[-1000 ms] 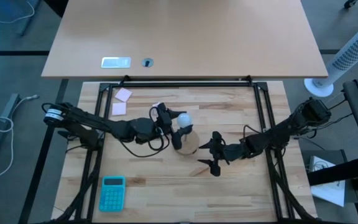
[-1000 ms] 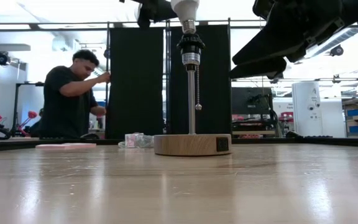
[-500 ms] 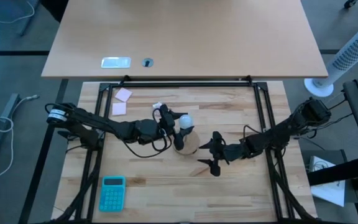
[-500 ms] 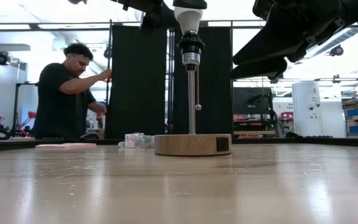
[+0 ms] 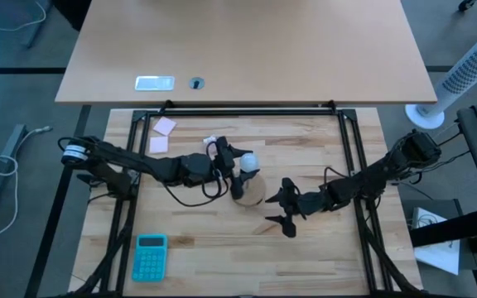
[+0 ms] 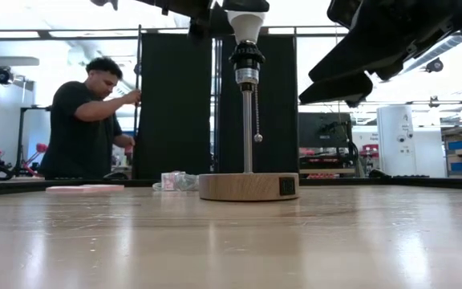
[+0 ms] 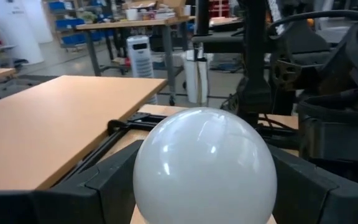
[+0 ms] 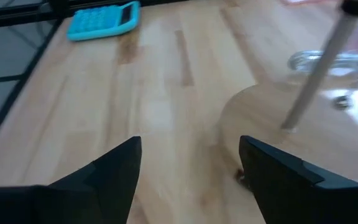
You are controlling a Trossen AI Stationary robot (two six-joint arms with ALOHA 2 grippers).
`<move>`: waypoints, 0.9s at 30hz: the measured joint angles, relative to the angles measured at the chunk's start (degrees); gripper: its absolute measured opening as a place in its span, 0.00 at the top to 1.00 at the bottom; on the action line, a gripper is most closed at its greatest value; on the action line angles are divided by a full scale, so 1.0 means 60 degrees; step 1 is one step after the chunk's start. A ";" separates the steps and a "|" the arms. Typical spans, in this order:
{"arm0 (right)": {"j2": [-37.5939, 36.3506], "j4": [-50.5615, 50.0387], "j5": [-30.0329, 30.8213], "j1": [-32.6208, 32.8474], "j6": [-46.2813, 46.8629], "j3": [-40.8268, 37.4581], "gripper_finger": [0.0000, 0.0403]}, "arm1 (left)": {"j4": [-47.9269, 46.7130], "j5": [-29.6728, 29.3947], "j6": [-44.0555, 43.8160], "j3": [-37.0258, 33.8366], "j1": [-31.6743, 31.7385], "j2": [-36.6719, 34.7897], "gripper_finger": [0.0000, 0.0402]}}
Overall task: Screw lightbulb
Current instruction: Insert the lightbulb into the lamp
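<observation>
The white lightbulb [image 5: 248, 161] [image 6: 245, 22] stands neck down on the black socket [image 6: 247, 58] of a lamp. The lamp has a thin pole [image 6: 248, 128] and a round wooden base [image 5: 251, 192] [image 6: 249, 186]. My left gripper [image 5: 238, 161] comes from the table's left and is shut on the bulb, which fills the left wrist view [image 7: 205, 165]. My right gripper [image 5: 282, 209] [image 8: 191, 168] hangs open just right of the base, tilted down toward it, with nothing between its fingers. My left gripper pinches the bulb's round globe [image 7: 143, 177] between its two fingers [image 7: 101, 183], one on each side. The fingers lie level, coming from the table's left. The bulb stands upright with its neck in the top of the socket [image 6: 247, 46].
A blue calculator [image 5: 149, 257] lies near the front left. Pink notes [image 5: 165, 126] and a clear wrapper [image 6: 175, 181] lie at the far left. A pull chain [image 6: 257, 138] hangs beside the pole. A person [image 6: 87, 120] stands beyond the table. Black frame rails [image 5: 350, 157] border the tabletop.
My left gripper has sunk a little with the bulb. The bulb's metal thread, which showed above the socket a second ago, has gone into the socket, and the bulb now sits straight on top. My right gripper has kept still and open.
</observation>
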 joint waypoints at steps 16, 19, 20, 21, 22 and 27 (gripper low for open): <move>-0.0058 -0.0009 -0.0292 0.0054 -0.0366 0.0552 0.24 | -0.0216 0.1980 0.0888 -0.0067 0.0487 -0.0136 0.31; -0.0066 -0.0415 -0.0289 0.0027 -0.0506 0.0850 0.24 | -0.0218 0.1963 0.0852 -0.0124 0.0502 -0.0173 0.31; -0.0066 -0.0548 -0.0289 0.0018 -0.0513 0.0917 0.24 | -0.0185 0.1912 0.0806 -0.0151 0.0516 -0.0178 0.31; -0.0066 -0.0665 -0.0287 0.0018 -0.0514 0.0983 0.24 | -0.0159 0.1850 0.0724 -0.0198 0.0545 -0.0205 0.31; -0.0066 -0.0709 -0.0285 0.0018 -0.0519 0.1022 0.24 | -0.0134 0.1766 0.0610 -0.0251 0.0578 -0.0242 0.31; -0.0066 -0.0726 -0.0285 0.0018 -0.0523 0.1042 0.25 | 0.0566 0.1701 0.0117 -0.0786 0.0754 -0.0466 0.31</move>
